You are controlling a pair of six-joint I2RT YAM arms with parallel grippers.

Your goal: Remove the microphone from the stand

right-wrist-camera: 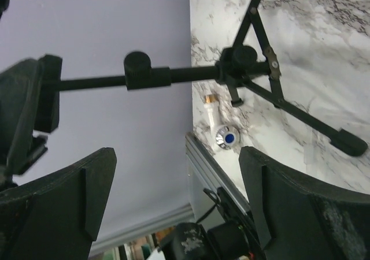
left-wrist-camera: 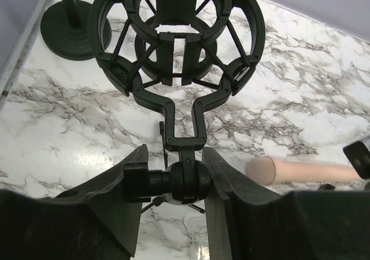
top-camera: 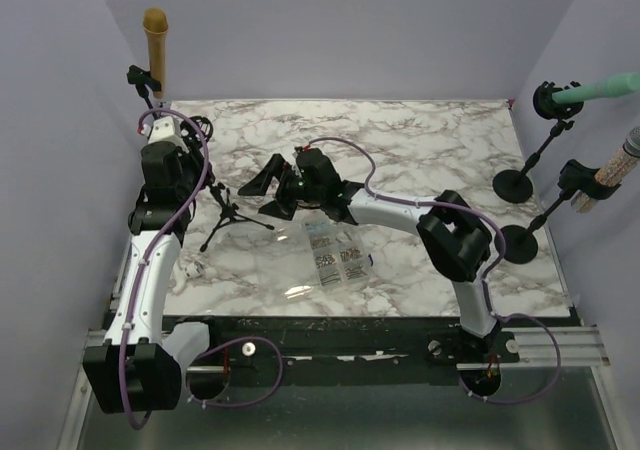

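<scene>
A small black tripod stand (top-camera: 235, 215) with an empty ring-shaped shock mount (left-wrist-camera: 173, 40) stands at the table's left. My left gripper (left-wrist-camera: 175, 176) is shut on the stand's ball joint just below the mount, and it also shows in the top view (top-camera: 197, 142). A pink microphone (left-wrist-camera: 300, 170) lies flat on the marble to the right of the stand, out of the mount. My right arm hides it in the top view. My right gripper (top-camera: 266, 192) is open and empty beside the tripod. In the right wrist view (right-wrist-camera: 176, 167) the stand's pole (right-wrist-camera: 173, 75) crosses above it.
A tan microphone (top-camera: 155, 35) sits on a round-base stand (left-wrist-camera: 69, 29) at the back left. A green microphone (top-camera: 600, 90) and a glittery one (top-camera: 615, 170) sit on round-base stands (top-camera: 515, 185) at the right. A clear plastic box (top-camera: 335, 255) lies near the front. A small silver-blue part (right-wrist-camera: 227, 137) lies near the left edge.
</scene>
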